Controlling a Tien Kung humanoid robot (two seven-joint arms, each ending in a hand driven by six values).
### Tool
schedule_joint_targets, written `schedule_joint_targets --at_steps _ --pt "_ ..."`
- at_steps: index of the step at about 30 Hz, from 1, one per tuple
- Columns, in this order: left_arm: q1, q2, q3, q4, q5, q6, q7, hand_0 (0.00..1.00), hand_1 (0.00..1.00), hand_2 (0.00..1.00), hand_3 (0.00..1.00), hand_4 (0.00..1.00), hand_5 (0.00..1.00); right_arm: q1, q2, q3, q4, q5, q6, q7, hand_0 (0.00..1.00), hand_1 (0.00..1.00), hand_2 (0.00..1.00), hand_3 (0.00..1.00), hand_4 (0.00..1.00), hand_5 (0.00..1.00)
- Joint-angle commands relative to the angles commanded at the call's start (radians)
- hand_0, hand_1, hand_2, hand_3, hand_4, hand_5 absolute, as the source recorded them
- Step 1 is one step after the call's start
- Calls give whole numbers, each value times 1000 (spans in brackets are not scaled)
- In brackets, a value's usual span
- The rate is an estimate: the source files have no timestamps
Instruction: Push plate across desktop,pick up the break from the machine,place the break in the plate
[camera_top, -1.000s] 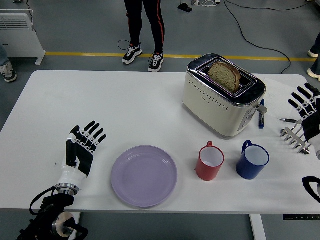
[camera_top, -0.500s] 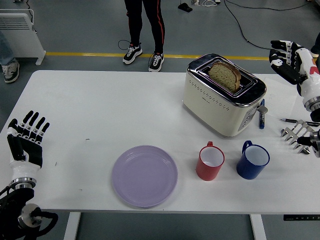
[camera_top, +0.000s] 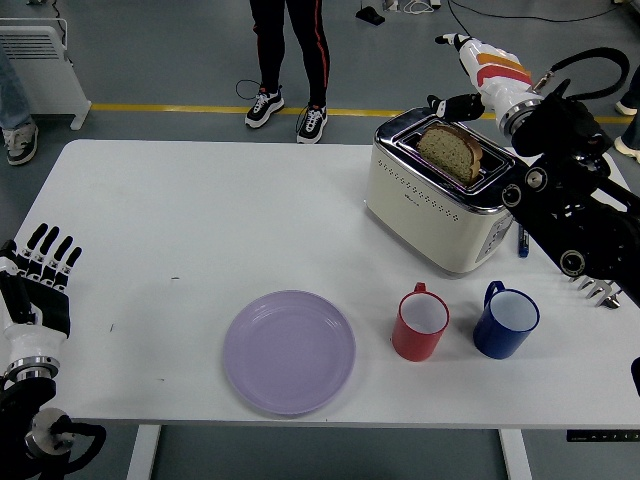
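A lilac plate (camera_top: 289, 351) lies near the table's front edge, left of centre. A cream toaster (camera_top: 445, 195) stands at the back right with a slice of brown bread (camera_top: 449, 152) sticking up from its slot. My right hand (camera_top: 447, 72) hovers just behind and above the toaster's far end, fingers spread, holding nothing, a little apart from the bread. Its black forearm crosses over the toaster's right side. My left hand (camera_top: 38, 275) is at the table's left edge, fingers spread and empty, far from the plate.
A red mug (camera_top: 420, 322) and a blue mug (camera_top: 505, 320) stand in front of the toaster, right of the plate. A blue pen (camera_top: 521, 242) and a metal rack (camera_top: 598, 290) lie partly hidden under my right arm. A person's legs (camera_top: 288, 60) stand beyond the far edge.
My right hand swung up from the right edge and in to the left, to just behind the toaster. My left hand drew back from near the plate to the table's left edge.
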Motion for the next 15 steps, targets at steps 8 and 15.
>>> schedule_joint_targets --at_steps 8,15 --pt "8 0 -10 1 -1 2 1 764 780 800 718 547 998 77 83 -82 -206 0 68 -10 926 883 929 935 753 201" --pt "6 0 -2 5 0 1 2 765 776 800 718 546 998 123 114 -122 -299 -26 117 -29 840 818 838 864 749 228"
